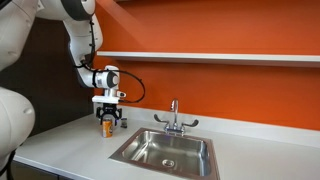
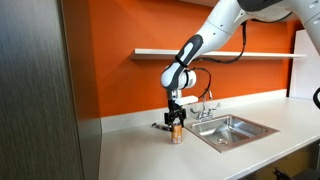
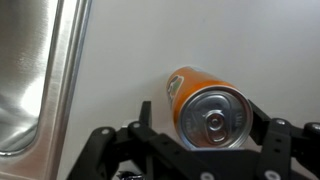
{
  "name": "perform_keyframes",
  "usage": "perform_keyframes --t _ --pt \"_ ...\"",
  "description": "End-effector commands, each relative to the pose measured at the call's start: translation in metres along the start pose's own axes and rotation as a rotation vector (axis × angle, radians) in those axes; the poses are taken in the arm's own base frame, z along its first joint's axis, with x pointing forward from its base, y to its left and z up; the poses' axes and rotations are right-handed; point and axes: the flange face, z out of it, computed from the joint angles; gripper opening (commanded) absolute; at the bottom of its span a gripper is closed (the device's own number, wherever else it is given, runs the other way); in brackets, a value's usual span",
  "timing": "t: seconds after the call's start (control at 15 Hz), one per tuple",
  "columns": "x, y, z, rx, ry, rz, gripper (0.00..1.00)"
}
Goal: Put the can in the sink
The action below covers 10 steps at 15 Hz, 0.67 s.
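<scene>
The orange can (image 3: 190,82) with a pale silvery top stands upright on the white counter, left of the sink in an exterior view (image 1: 106,128) and also in the second one (image 2: 177,135). My gripper (image 3: 200,112) hangs straight over it, with one black finger on each side of the can's top. A gap shows at the left finger, and the right finger is at the can's rim. The gripper also shows in both exterior views (image 1: 108,119) (image 2: 176,123). The stainless steel sink (image 1: 135,152) (image 2: 240,131) is empty; its rim shows in the wrist view (image 3: 60,80).
A chrome faucet (image 1: 174,116) (image 2: 208,104) with two handles stands behind the basin. A small dark object (image 2: 158,126) lies on the counter by the can. An orange wall with a white shelf (image 1: 220,57) backs the counter. A dark panel (image 2: 40,90) stands at the counter's end.
</scene>
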Motion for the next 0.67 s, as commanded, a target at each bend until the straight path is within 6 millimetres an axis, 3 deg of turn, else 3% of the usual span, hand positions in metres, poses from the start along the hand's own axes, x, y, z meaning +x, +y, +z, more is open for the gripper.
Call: perform_keyframes --t 0.0,0.2,0.6 --pt "0.002 0.002 -0.001 0.001 -0.038 -0.018 0.58" --pt "0.001 0.001 0.000 0.001 -0.051 -0.016 0.38" --pt "-0.004 -0.002 -0.012 -0.013 -0.050 -0.003 0.38"
